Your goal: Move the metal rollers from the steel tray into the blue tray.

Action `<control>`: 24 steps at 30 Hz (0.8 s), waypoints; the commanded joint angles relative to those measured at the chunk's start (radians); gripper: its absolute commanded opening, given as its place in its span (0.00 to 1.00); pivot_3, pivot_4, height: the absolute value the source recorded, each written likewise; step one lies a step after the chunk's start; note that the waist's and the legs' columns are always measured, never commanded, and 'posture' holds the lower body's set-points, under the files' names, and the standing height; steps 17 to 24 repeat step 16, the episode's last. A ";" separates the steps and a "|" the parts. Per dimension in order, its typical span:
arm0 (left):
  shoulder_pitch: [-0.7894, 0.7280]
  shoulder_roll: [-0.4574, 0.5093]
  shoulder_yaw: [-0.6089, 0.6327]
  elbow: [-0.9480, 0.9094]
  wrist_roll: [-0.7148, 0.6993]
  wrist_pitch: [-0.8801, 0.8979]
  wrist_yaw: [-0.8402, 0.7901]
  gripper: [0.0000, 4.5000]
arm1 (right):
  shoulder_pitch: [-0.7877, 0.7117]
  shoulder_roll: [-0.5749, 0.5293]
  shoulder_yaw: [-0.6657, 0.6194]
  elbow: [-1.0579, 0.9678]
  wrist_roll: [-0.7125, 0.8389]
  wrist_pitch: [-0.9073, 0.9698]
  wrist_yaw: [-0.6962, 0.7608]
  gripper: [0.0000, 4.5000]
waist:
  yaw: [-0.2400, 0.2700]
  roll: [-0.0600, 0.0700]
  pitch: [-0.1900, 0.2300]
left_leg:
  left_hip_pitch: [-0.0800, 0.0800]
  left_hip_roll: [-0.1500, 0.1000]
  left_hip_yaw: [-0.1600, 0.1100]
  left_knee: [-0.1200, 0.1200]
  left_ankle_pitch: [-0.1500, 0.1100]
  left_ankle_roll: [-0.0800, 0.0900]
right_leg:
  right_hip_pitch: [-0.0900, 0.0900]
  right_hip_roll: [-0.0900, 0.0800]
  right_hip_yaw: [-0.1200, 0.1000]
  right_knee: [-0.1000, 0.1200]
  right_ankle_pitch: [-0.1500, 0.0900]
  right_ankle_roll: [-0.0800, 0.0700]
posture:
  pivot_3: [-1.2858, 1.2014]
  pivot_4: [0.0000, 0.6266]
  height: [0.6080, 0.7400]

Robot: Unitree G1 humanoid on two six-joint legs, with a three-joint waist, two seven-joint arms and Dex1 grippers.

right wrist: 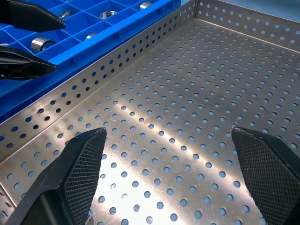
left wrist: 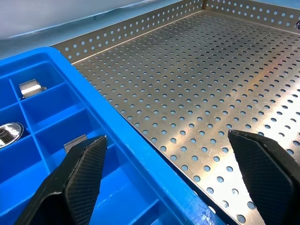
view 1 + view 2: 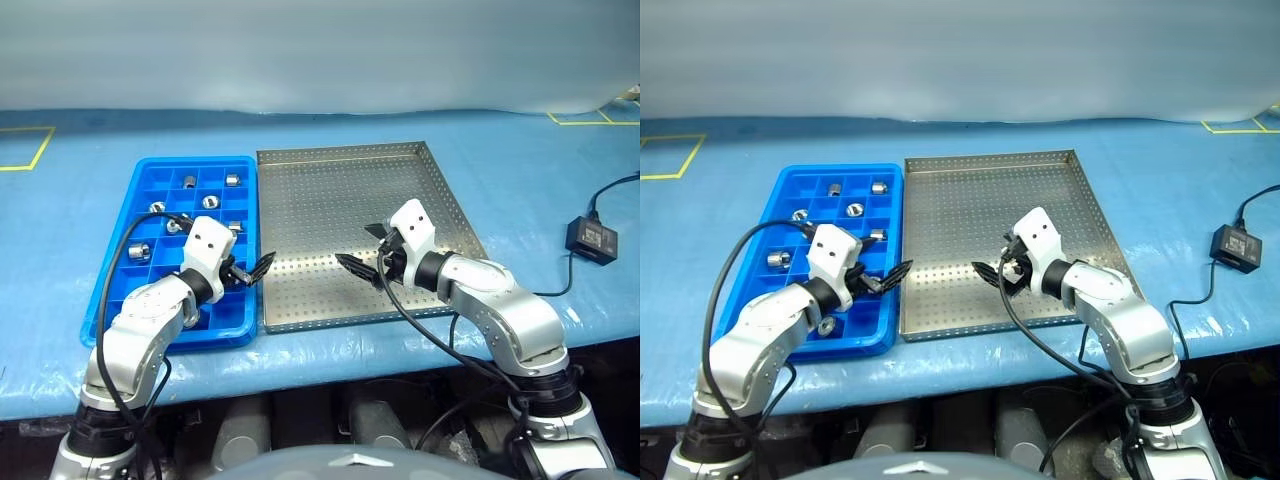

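The blue tray (image 3: 196, 161) lies on the left, with several metal rollers (image 3: 232, 181) resting in its square compartments. Against its right side sits the steel tray (image 3: 330, 190); its perforated floor shows no rollers. My left gripper (image 3: 256, 268) hovers open over the seam between the two trays near their front edge, nothing between its fingers (image 2: 84, 164). My right gripper (image 3: 358, 248) hangs open and empty above the front part of the steel tray (image 1: 187, 84). In the right wrist view, the left gripper's fingers (image 1: 28, 65) stand in front of the blue tray (image 1: 117, 23).
A blue cover (image 3: 520, 150) lies over the table. A small black box (image 3: 591, 238) with a cable sits at the right, apart from the trays. Yellow tape marks (image 3: 30, 150) are at the far left and far right corners. The table's front edge runs just below the trays.
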State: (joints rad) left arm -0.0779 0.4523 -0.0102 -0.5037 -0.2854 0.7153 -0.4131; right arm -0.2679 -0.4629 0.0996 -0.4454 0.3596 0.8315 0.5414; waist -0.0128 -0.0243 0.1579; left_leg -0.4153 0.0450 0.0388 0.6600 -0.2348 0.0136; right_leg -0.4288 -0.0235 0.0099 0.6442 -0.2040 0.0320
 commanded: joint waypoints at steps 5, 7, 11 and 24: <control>-0.022 0.024 0.015 -0.037 -0.001 0.010 -0.001 1.00 | -0.008 0.005 0.006 -0.025 -0.003 -0.042 -0.005 1.00 | 0.000 0.000 0.000 | 0.000 0.000 0.000 0.000 0.000 0.000 | 0.000 0.000 0.000 0.000 0.000 0.000 | 0.51 0.24 1.00; -0.022 0.024 0.014 -0.041 -0.005 0.012 -0.001 1.00 | 0.001 0.005 -0.007 -0.028 0.001 -0.048 -0.009 1.00 | 0.000 0.000 0.000 | 0.000 0.000 0.000 0.000 0.000 0.000 | 0.000 0.000 0.000 0.000 0.000 0.000 | 0.51 0.24 1.00; -0.030 0.029 0.017 -0.035 -0.004 0.014 -0.002 1.00 | 0.005 0.008 -0.012 -0.032 0.007 -0.045 -0.016 1.00 | 0.000 0.000 0.000 | 0.000 0.000 0.001 0.000 0.000 0.000 | 0.000 0.000 0.001 0.000 0.000 0.000 | 0.51 0.24 1.00; -0.028 0.028 0.017 -0.036 0.000 0.011 0.002 1.00 | 0.002 0.007 -0.010 -0.033 0.009 -0.045 -0.020 1.00 | 0.000 0.000 0.000 | 0.000 0.000 0.001 0.001 0.000 0.000 | 0.000 0.000 0.001 0.000 0.000 0.001 | 0.51 0.24 1.00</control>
